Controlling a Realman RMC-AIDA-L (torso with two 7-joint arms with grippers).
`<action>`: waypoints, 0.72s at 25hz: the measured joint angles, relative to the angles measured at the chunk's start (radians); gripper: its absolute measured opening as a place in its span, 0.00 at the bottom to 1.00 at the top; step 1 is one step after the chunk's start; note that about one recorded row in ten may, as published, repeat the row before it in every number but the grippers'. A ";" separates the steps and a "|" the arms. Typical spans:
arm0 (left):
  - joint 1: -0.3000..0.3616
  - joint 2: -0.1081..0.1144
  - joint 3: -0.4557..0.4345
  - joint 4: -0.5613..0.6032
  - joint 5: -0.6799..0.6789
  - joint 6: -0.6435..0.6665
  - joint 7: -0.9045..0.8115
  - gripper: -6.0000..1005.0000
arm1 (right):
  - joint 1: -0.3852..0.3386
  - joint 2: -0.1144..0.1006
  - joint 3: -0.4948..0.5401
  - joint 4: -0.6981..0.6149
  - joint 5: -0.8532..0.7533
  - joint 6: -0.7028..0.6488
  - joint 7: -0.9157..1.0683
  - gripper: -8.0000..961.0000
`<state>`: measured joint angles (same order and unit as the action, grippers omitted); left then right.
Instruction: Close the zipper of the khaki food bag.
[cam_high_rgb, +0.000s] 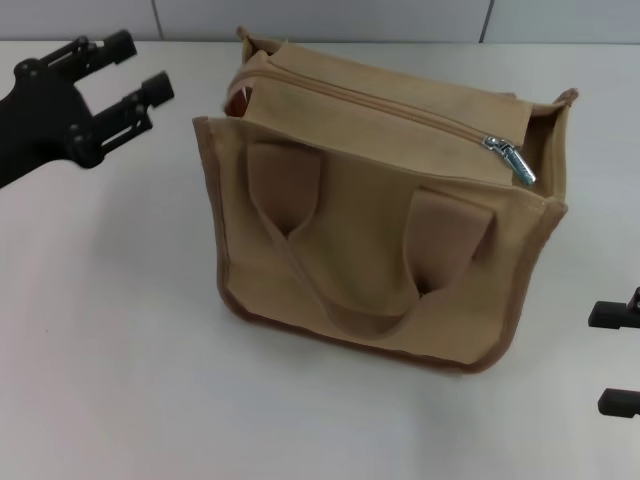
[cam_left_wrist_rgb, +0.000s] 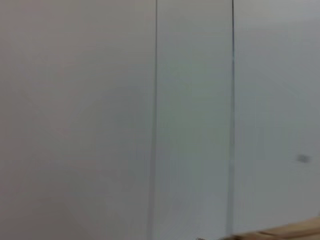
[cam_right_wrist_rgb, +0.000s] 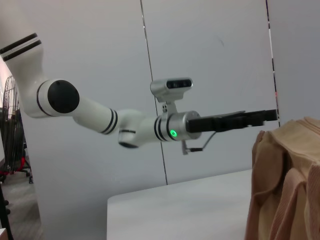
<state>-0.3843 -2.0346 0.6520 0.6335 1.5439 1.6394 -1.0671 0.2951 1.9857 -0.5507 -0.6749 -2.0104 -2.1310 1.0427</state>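
Observation:
The khaki food bag (cam_high_rgb: 380, 240) stands upright in the middle of the white table, a looped strap handle hanging down the near side. The zipper (cam_high_rgb: 400, 108) runs along the top, and its silver pull tab (cam_high_rgb: 510, 160) lies at the bag's right end. A bit of orange-brown lining (cam_high_rgb: 238, 100) shows at the left end. My left gripper (cam_high_rgb: 140, 68) hovers open to the left of the bag, touching nothing. My right gripper (cam_high_rgb: 620, 358) is open at the right edge, apart from the bag. The right wrist view shows the left gripper (cam_right_wrist_rgb: 265, 116) beside the bag (cam_right_wrist_rgb: 285, 185).
The white table (cam_high_rgb: 100, 350) stretches around the bag. A grey panelled wall (cam_left_wrist_rgb: 150, 100) stands behind it. The left wrist view shows mostly wall, with a sliver of khaki fabric (cam_left_wrist_rgb: 295, 231) at one corner.

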 joint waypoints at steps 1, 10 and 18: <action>0.002 0.013 -0.001 0.023 0.028 0.025 -0.059 0.52 | 0.000 0.000 0.000 0.000 0.000 0.000 0.000 0.74; -0.028 0.048 0.011 0.004 0.195 0.332 -0.247 0.82 | 0.030 0.001 -0.008 0.045 -0.031 0.005 -0.001 0.74; -0.019 -0.008 0.121 -0.220 0.280 0.291 0.047 0.83 | 0.070 0.053 -0.009 0.080 -0.147 0.085 -0.046 0.74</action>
<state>-0.4029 -2.0425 0.7735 0.4139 1.8237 1.9306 -1.0202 0.3651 2.0391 -0.5599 -0.5953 -2.1579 -2.0465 0.9967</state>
